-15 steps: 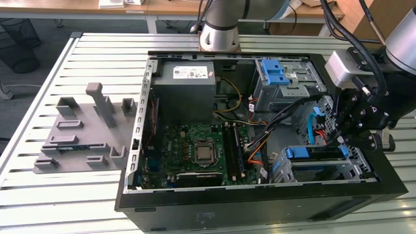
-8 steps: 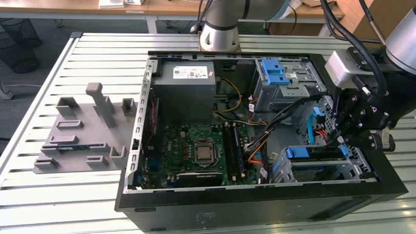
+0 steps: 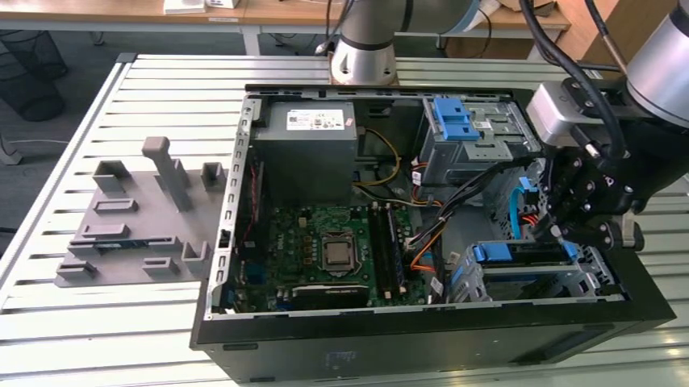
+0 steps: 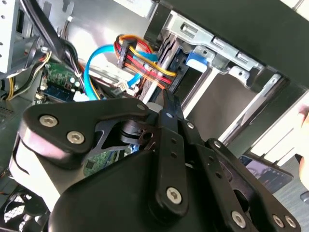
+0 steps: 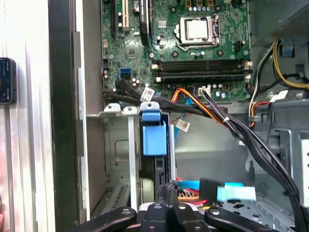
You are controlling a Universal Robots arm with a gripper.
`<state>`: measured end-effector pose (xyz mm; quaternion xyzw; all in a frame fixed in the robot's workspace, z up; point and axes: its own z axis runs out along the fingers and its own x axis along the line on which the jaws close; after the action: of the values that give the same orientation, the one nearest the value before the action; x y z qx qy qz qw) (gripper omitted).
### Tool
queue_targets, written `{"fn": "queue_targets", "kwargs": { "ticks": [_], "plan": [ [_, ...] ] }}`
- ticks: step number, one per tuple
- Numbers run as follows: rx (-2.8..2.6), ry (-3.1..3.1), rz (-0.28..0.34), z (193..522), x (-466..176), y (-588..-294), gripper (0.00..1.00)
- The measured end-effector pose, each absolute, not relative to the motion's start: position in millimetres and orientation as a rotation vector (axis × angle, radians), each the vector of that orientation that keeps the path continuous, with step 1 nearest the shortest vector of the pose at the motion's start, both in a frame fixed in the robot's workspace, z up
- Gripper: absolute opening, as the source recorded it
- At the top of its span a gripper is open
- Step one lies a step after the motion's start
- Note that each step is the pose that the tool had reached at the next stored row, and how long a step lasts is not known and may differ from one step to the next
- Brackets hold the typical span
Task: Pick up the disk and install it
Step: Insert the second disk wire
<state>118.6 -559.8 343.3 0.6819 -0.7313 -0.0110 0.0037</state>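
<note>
Hovering at the right of the exterior view, the black gripper (image 3: 586, 211) is sitting over the grey metal drive cage (image 3: 582, 282). Blue-framed silver disk (image 5: 154, 140) looks already slotted in there. The fingers are shut. My guess: seating stage, needing a straight, careful push.

An open black metal computer case (image 3: 431, 339) is laid flat on the slatted white metal desk (image 3: 129, 322). A grey plastic fixture block (image 3: 135, 222) is set on the desk just beside the case, on the exterior view's left. Inside the case, a green motherboard (image 3: 323, 250) is placed in the middle, a grey power-supply box (image 3: 306, 133) behind it, and metal drive cages (image 3: 538, 274) on the exterior view's right.
</note>
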Motion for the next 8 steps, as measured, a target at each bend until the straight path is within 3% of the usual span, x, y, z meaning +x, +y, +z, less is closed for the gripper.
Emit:
{"fn": "queue_targets", "kwargs": {
  "ticks": [8],
  "plan": [
    [2.138,-2.293,-0.032,343.3,112.7,-559.8,0.11]
  ]
}}
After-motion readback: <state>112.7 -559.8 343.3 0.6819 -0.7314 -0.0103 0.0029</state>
